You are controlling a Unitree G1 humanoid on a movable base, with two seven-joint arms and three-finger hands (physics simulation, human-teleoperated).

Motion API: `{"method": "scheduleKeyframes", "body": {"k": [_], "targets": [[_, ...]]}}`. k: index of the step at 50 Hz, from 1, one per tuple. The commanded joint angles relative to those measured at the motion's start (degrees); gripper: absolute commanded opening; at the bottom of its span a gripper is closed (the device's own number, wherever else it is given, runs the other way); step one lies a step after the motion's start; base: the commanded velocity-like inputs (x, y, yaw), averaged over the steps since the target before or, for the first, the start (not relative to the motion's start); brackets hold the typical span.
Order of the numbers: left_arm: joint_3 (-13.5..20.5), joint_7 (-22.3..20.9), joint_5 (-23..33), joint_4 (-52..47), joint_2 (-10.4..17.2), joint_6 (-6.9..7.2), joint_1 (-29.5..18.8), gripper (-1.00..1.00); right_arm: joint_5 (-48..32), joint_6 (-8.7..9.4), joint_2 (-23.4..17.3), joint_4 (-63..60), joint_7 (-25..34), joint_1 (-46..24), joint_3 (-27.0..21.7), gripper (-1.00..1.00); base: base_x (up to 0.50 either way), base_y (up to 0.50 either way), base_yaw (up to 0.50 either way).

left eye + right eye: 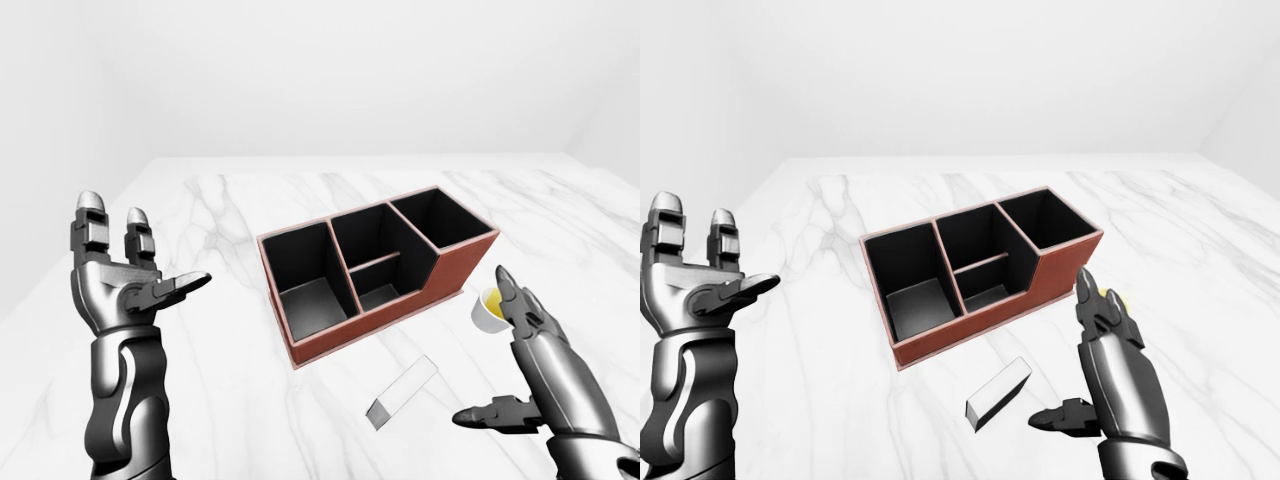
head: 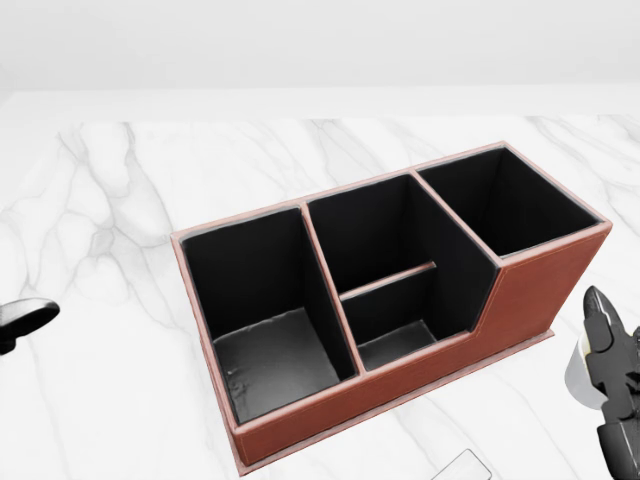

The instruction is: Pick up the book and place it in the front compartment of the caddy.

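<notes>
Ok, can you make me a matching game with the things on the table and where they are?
Places are as seen in the left-eye view.

Things:
1. caddy
2. book
3. cup
4. left hand

Places or states:
A. lying flat below the caddy
B. raised at the left, fingers open
C. middle of the marble table
D. right of the caddy, yellow inside

Pairs: 1-C, 2-A, 3-D, 4-B
</notes>
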Motion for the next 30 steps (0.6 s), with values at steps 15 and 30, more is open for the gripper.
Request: {"method": "scheduleKeyframes", "body": {"k": [15,30], "targets": [[0.1,0.1,0.1,-1.2,-0.2,0.0,0.4,1.0,-15.3,0.0,-12.4,0.9,0.0,-1.7,15.5,1.0,0.0,0.0,0.0],[-0.2,-0.3,0.6,-0.6,-0.4,0.0,0.4,1.0,-17.0,0.0,-16.0,3.9,0.0,-2.0,17.1,1.0,0.0,0.0,0.0]]}}
